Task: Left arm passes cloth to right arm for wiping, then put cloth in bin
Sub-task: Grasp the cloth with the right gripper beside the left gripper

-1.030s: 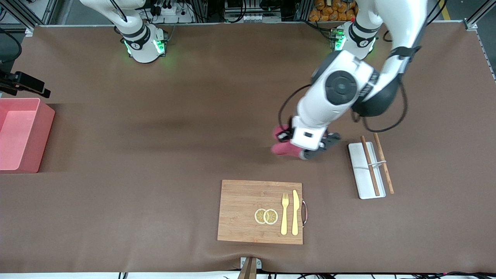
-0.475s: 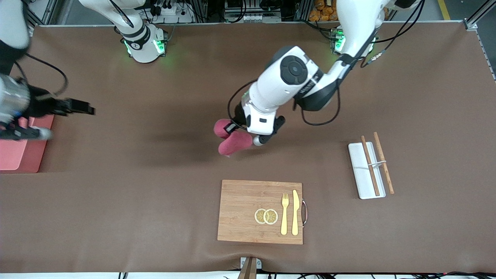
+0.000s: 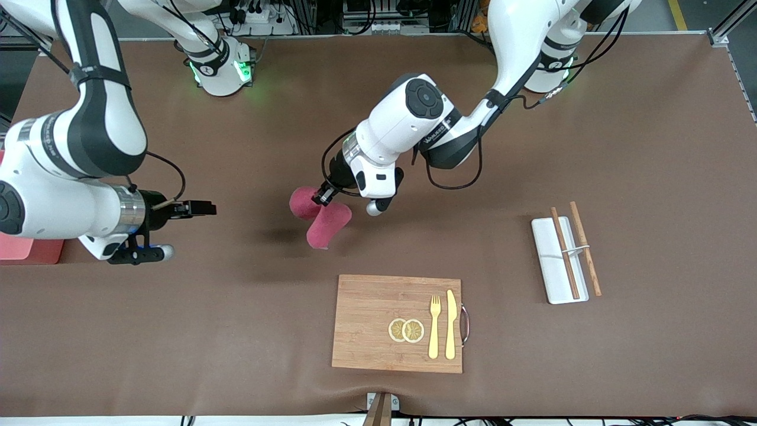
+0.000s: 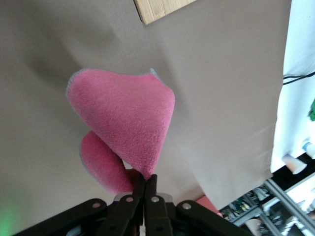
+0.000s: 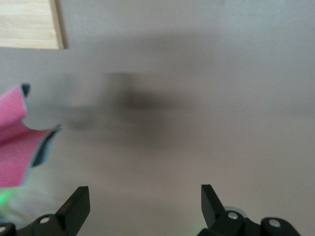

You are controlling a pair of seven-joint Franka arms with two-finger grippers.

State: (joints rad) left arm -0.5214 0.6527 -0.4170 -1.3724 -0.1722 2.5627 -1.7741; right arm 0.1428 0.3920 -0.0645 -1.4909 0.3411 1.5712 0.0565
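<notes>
The magenta cloth (image 3: 322, 222) hangs folded over the middle of the table, pinched at one corner by my left gripper (image 3: 324, 197), which is shut on it. In the left wrist view the cloth (image 4: 123, 118) droops from the closed fingertips of the left gripper (image 4: 145, 179). My right gripper (image 3: 208, 208) hovers open above the table toward the right arm's end, pointing at the cloth and well apart from it. The right wrist view shows the right gripper (image 5: 143, 199) with nothing between its fingers and the cloth (image 5: 15, 142) off to one side. The pink bin (image 3: 26, 249) is mostly hidden under the right arm.
A wooden cutting board (image 3: 372, 302) with a fork (image 3: 434, 328), a knife (image 3: 450, 325) and lemon slices (image 3: 406, 330) lies nearer the front camera than the cloth. A white tray (image 3: 550, 278) with chopsticks (image 3: 585, 248) sits toward the left arm's end.
The left arm has carried the cloth from near the white tray toward the right arm's end. The right arm has swung in from over the bin toward the middle of the table.
</notes>
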